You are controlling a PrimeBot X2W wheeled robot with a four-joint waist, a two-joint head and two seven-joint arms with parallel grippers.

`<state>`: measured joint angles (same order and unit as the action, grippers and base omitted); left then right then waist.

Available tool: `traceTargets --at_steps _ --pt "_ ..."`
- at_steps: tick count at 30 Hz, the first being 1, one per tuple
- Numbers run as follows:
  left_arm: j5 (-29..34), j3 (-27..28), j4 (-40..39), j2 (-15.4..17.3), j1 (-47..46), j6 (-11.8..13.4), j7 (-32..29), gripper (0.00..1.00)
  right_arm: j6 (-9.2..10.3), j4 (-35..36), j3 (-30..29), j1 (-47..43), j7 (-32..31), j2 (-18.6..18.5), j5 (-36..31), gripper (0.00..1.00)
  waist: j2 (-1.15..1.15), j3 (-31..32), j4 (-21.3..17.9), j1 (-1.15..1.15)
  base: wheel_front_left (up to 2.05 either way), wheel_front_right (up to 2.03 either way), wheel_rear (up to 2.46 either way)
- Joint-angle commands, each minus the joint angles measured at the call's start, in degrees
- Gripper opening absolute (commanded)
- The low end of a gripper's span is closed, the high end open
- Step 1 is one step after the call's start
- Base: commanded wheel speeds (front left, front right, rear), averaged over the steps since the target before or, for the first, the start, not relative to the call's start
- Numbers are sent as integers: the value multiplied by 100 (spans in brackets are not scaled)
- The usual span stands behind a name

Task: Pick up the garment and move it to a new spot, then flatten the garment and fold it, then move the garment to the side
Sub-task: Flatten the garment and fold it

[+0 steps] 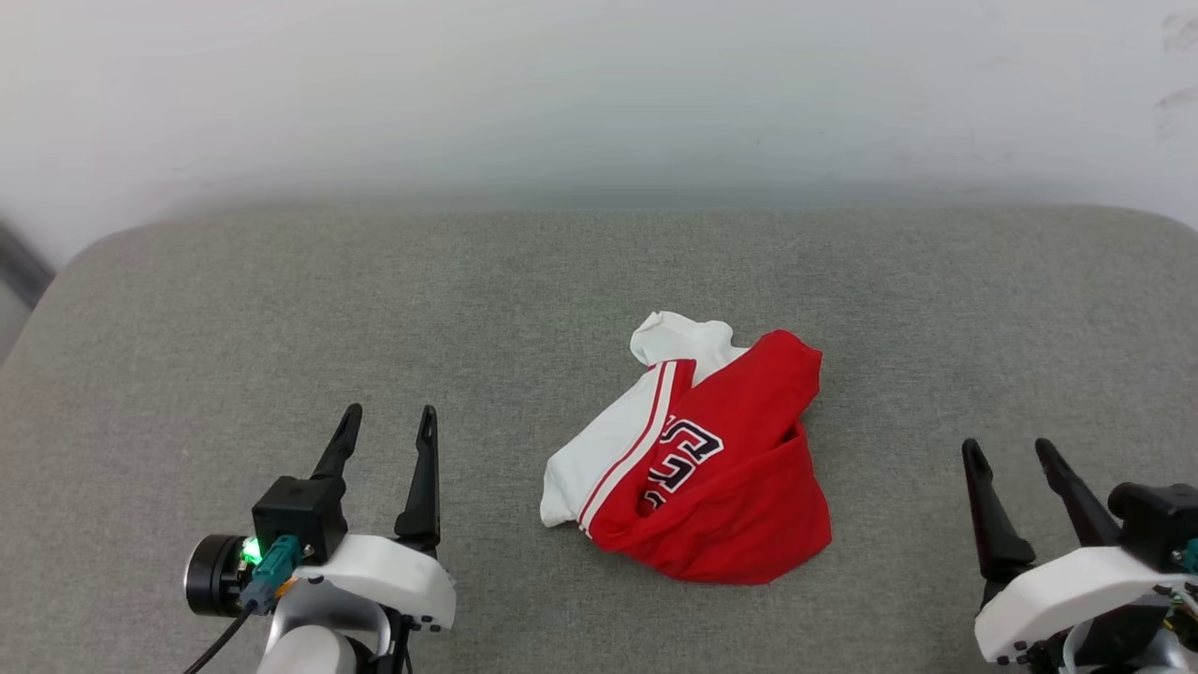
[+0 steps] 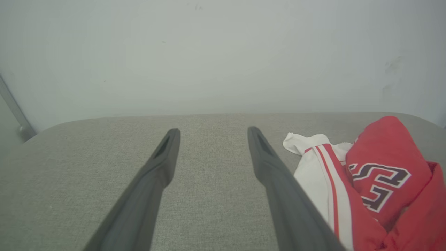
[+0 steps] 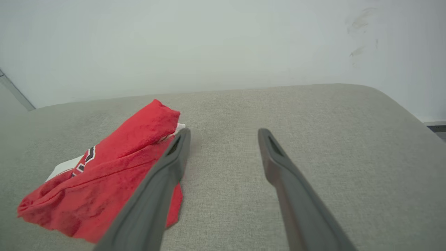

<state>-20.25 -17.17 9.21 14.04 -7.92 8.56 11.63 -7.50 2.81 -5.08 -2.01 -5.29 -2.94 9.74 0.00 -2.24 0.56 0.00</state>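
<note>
Starting with the head view: the garment [image 1: 711,468] sits in a crumpled heap on the grey worktop [image 1: 281,328], red body bunched over itself, a white sleeve poking out on its far-left side and a bit of black lettering showing. The left pincer [image 1: 390,414] hangs well to the garment's left and the right pincer [image 1: 1010,447] to its right, both with fingers spread, nothing between them, neither touching cloth. In the left wrist view, that pincer [image 2: 213,130] is parted over bare worktop, with the garment [image 2: 383,174] just beside it, white sleeve and striped trim closest. In the right wrist view it's the same deal: the pincer [image 3: 224,131] is spread and empty, and the red bunch [image 3: 115,174] lies beside one finger and partly behind it, so I can't tell from here if they brush. My read is we're at the very first step, with the pick-up not yet begun. The next move probably calls for one pincer swinging in toward the garment, dropping onto a raised fold and pinching enough layers to lift the whole heap, not just a loose sleeve.
</note>
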Motion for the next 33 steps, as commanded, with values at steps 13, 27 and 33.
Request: traceTargets --at_steps 13,27,33 --pt "86 -106 60 -207 -605 -103 267 100 2 -862 314 1522 -2451 -791 870 100 0 -732 559 0 0 0 0" --pt "239 -132 343 -504 -1074 -328 365 100 2 -2235 1646 2459 -3653 -1258 1584 100 0 -1284 1144 0 0 0 0" --pt "316 -22 378 -583 -980 -378 369 100 -6 -2782 2088 2352 -3730 -1226 1875 0 0 -1225 1165 0 0 0 0"
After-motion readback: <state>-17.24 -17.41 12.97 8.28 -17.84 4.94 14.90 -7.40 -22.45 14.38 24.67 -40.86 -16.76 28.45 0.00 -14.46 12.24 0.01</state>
